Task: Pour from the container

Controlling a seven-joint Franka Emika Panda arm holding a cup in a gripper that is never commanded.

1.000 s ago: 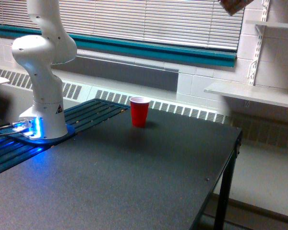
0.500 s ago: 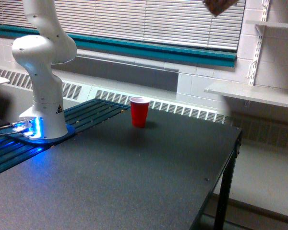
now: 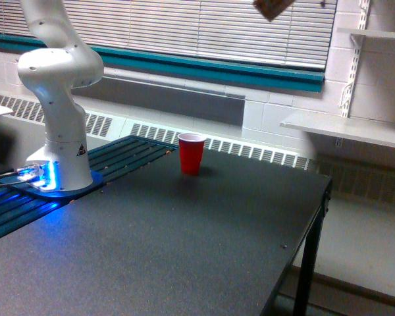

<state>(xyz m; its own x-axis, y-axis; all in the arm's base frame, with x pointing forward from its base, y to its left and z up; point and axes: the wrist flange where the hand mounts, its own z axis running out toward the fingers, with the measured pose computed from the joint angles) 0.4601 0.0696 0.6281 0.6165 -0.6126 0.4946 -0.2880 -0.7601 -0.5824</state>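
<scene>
Exterior view: clear cup [image 3: 272, 8] carried leftward along the top edge, not yet over the red cup [image 3: 191, 153].

Seen only as a brownish corner at the very top, tilted, cut off by the frame; shifted step by step toward the exterior view's left over the last second, from near the shelf bracket to above the blinds. Still well apart from the red cup, which stands upright and unmoved on the dark table [image 3: 204, 250], near its far edge. Gripper out of frame, so grip cannot be told. Probably still the approach: more travel left and a good drop needed before any tipping; nothing spilled on the table so far.
</scene>
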